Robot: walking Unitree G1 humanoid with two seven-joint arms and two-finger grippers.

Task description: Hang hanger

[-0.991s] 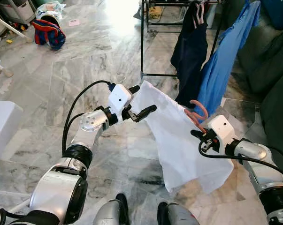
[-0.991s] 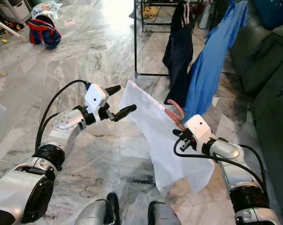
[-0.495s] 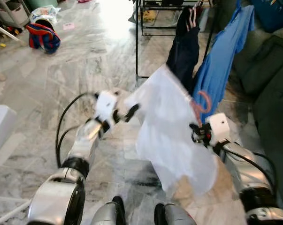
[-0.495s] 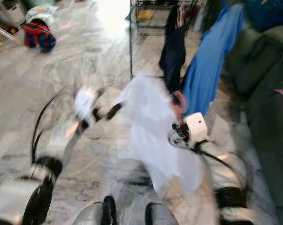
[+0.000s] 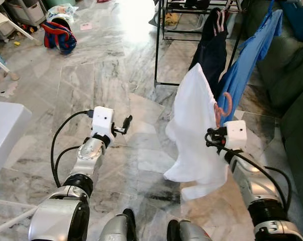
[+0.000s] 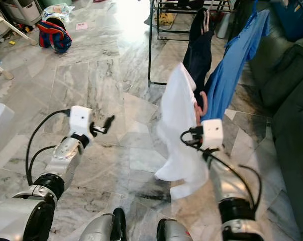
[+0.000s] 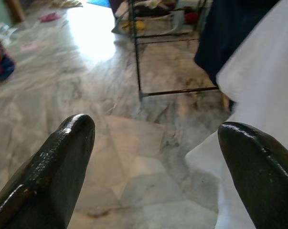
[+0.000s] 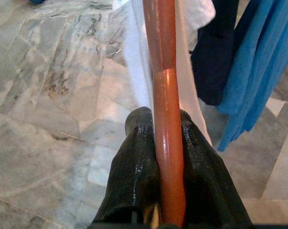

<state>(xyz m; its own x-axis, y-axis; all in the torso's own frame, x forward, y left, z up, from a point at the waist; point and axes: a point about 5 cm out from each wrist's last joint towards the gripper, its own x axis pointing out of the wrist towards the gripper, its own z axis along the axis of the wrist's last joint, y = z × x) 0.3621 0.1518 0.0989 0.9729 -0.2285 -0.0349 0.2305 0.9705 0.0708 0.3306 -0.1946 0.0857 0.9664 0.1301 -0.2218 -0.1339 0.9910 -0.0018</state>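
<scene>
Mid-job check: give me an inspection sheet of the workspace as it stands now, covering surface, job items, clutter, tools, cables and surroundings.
Surface: grey marble floor, glare patch near the top.
Job's things: pink hanger carrying a white garment; black drying rack ahead with a dark garment and a blue garment hung on it.
Clutter: red and blue bag on the floor at far left; small items by it, too small to tell.
Grippers: right tool shut on the hanger; left tool open, holding nothing, beside the white garment.
Cables: black cable looping along the left arm; another at the right wrist.
Surroundings: dark sofa at right; white furniture edge at left.
</scene>
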